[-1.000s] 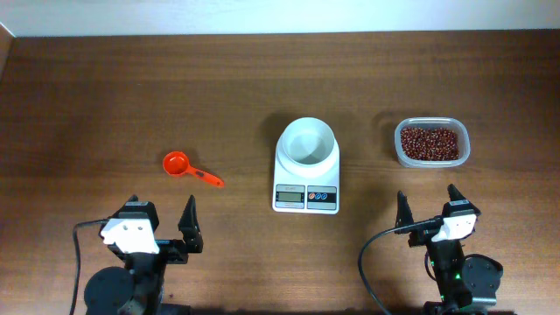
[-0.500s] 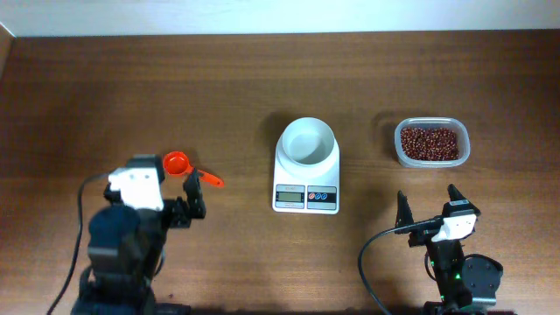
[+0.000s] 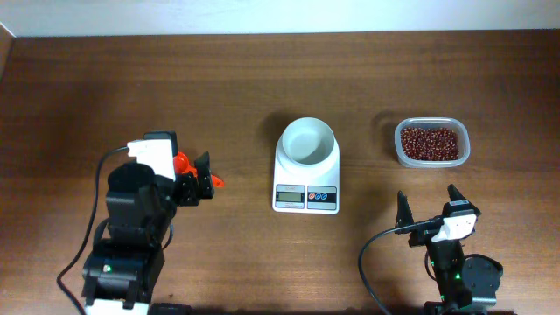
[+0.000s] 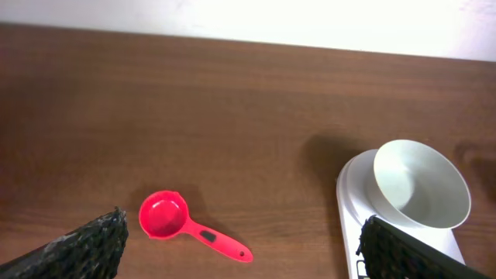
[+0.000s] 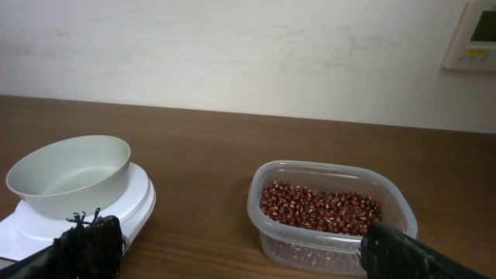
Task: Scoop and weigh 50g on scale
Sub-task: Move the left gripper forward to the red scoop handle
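Wood counter (image 3: 262, 79): scale (image 3: 305, 178) mid, beans (image 3: 429, 143) in tub (image 3: 463, 145) to its right. Left fingers (image 4: 89, 246) and right fingers (image 5: 89, 248) spread, empty. Risk: left ones over scoop (image 4: 164, 215), flat handle may skid.

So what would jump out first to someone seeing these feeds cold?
The bright orange-red scoop on the left of the dark wooden table, with the left gripper hanging open right over it. Next, the white scale at the centre with its empty bowl, and the clear tub of red-brown beans to its right; the right gripper sits open near the table's front edge.
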Motion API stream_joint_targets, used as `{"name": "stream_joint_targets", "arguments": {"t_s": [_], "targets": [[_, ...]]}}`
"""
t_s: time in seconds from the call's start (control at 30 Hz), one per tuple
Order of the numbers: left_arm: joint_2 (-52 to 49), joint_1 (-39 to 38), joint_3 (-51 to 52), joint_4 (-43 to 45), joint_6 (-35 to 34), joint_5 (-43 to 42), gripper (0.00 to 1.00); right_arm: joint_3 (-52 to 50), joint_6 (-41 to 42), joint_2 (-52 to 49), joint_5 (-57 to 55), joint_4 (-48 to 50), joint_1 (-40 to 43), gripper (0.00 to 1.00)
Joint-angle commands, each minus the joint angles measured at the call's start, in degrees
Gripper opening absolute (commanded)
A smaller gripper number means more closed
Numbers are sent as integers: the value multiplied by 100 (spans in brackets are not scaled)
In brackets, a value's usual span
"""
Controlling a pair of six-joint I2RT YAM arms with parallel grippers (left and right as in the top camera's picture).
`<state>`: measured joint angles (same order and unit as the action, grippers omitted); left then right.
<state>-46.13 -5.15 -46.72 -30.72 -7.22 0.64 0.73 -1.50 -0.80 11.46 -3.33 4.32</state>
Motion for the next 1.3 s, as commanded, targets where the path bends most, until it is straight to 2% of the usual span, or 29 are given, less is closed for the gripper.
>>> {"name": "stream_joint_targets", "arguments": {"t_s": [0.0,0.13,0.3,0.43,0.57,0.67,0.93,1.07,1.13,1.23,1.27], "targets": [[-216,33,-136,-44,-852,-66,99,-42,20,61,-28,-22,26,99],[-240,35,-275,-575,-1681,103,99,-42,20,61,-28,-22,26,99],[-337,63,-887,-1659,-2028,1377,99,-42,20,61,-28,-22,26,99],[-623,490,-1351,-2291,-2415,1611,99,-42,20,61,-28,-22,26,99],[-973,1231,-1405,-2243,-2826,1495,99,-42,20,61,-28,-22,26,99],[-1276,1558,-1405,-2096,-2837,1392,99,-42,20,61,-28,-22,26,99],[-2098,1617,-1403,-2096,-2837,1327,99,-42,20,61,-28,-22,26,99],[-2621,1617,-1403,-1939,-2841,894,100,-42,20,61,-28,-22,26,99],[-2892,1617,-1403,-1810,-2841,791,94,-42,20,61,-28,-22,26,99],[-3318,1620,-1403,-1641,-2966,793,80,-42,20,61,-28,-22,26,99],[-3451,1620,-1403,-1617,-3106,793,80,-42,20,61,-28,-22,26,99]]}}
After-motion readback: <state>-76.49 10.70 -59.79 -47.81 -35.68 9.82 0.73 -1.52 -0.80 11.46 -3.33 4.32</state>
